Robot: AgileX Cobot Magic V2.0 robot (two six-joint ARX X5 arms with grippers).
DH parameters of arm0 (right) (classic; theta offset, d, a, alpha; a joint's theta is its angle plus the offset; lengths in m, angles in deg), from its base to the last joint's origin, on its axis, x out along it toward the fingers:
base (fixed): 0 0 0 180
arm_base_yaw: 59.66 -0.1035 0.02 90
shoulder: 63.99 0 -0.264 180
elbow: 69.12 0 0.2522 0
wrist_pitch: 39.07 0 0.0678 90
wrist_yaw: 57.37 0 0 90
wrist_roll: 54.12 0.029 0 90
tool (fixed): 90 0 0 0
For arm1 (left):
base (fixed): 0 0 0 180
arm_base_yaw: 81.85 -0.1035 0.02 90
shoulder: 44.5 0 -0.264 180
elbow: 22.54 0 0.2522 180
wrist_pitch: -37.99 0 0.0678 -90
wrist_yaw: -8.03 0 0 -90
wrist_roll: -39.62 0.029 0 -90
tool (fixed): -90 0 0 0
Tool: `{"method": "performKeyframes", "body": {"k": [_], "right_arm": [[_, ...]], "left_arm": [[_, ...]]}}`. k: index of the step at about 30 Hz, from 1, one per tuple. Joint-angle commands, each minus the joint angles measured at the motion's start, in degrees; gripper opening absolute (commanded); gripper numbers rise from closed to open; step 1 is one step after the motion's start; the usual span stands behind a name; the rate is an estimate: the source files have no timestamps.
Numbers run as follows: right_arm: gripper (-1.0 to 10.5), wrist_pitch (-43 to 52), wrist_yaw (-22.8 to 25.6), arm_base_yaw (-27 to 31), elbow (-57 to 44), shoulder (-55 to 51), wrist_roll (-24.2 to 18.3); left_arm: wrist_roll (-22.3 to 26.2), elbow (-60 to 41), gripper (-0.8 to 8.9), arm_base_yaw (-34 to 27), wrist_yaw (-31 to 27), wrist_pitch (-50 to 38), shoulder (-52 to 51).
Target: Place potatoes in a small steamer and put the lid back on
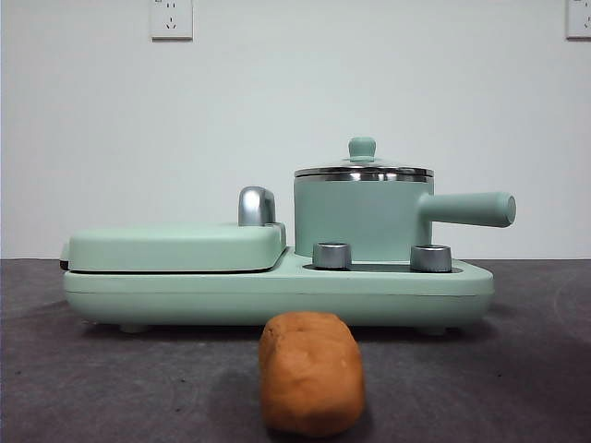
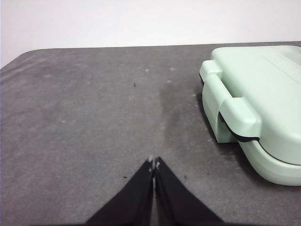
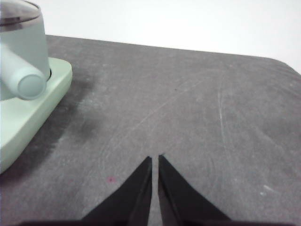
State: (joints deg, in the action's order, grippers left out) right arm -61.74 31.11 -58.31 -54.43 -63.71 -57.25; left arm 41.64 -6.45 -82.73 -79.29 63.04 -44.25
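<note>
On the gray table I see the potato lying in front of the small steamer, whose lid is on, and my left gripper and right gripper both wait pinched together holding nothing, so I think the lid must come off first.

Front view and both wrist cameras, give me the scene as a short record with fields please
potato: lies on the table, in front of the cooker base, untouched
small steamer: stands on the right half of the mint-green cooker base, handle pointing right
lid: on the steamer
griddle cover: closed, on the left half of the base
left gripper: jaws together, empty, over bare table beside the griddle end
right gripper: jaws nearly together, empty, over bare table beside the steamer handle
</note>
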Motion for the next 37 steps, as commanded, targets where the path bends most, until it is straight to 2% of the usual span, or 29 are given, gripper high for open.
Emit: {"method": "performKeyframes", "body": {"k": [1,5,7,11,17,21,23,31,37], "right_arm": [[0.2,1.6,0.0,0.0,-0.3,-0.1,1.3],[0.2,3.1,-0.2,-0.1,-0.3,-0.1,8.5],[0.2,3.8,-0.1,-0.1,-0.3,-0.1,10.0],[0.2,5.3,-0.4,-0.1,-0.2,-0.1,15.2],[0.1,3.1,-2.9,-0.1,4.6,0.3,19.9],[0.1,-1.3,-3.2,-0.1,11.6,3.0,20.7],[0.1,-3.2,-5.0,-0.1,15.9,5.5,20.8],[0.1,-13.9,-15.6,-0.1,33.3,18.8,20.2],[0.1,-22.7,-24.2,-0.1,44.5,27.8,14.6]], "left_arm": [[-0.3,-0.5,0.07,0.0,-0.1,-0.4,-0.1],[-3.3,-0.5,0.07,0.0,-0.1,-0.6,-0.1],[-5.0,-0.5,0.07,0.0,-0.1,-0.7,-0.1],[-12.5,-0.5,0.06,0.0,0.1,-0.7,0.0],[-17.4,1.5,0.07,0.4,2.3,-1.0,0.1],[-18.3,5.8,0.07,1.3,4.8,-0.7,0.8],[-19.3,8.6,0.07,1.8,5.5,-0.2,2.5],[-19.2,21.9,0.07,3.5,13.0,1.7,16.2],[-19.2,33.5,0.07,4.2,20.6,2.9,28.7]]}}
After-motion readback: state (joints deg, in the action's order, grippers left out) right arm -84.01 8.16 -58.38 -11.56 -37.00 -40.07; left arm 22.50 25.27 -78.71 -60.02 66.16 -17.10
